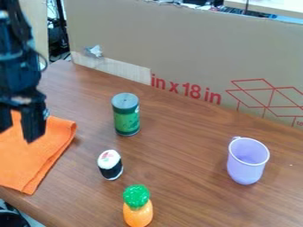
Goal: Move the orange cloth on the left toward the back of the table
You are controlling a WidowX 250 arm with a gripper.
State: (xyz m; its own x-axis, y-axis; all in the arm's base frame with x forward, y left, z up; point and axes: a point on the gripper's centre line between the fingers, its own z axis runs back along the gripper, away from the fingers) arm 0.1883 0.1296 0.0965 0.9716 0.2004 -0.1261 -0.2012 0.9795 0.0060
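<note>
The black gripper [17,126] hangs at the left edge over an orange cloth [33,155], its two fingers apart with orange cloth visible between them and nothing held. To its right, a green can with a grey lid [126,115] stands upright. Below the can is a toy sushi roll [110,165], white on top with a black band. A toy pineapple [137,208], orange with a green top, is near the bottom edge. At the right, a light purple cup [246,162] has its opening facing up.
A tall cardboard panel [177,48] with red print runs along the back of the brown wooden table [183,177]. The table's front edge slopes down at the lower left, below the cloth. Dark cables and other items are behind the panel.
</note>
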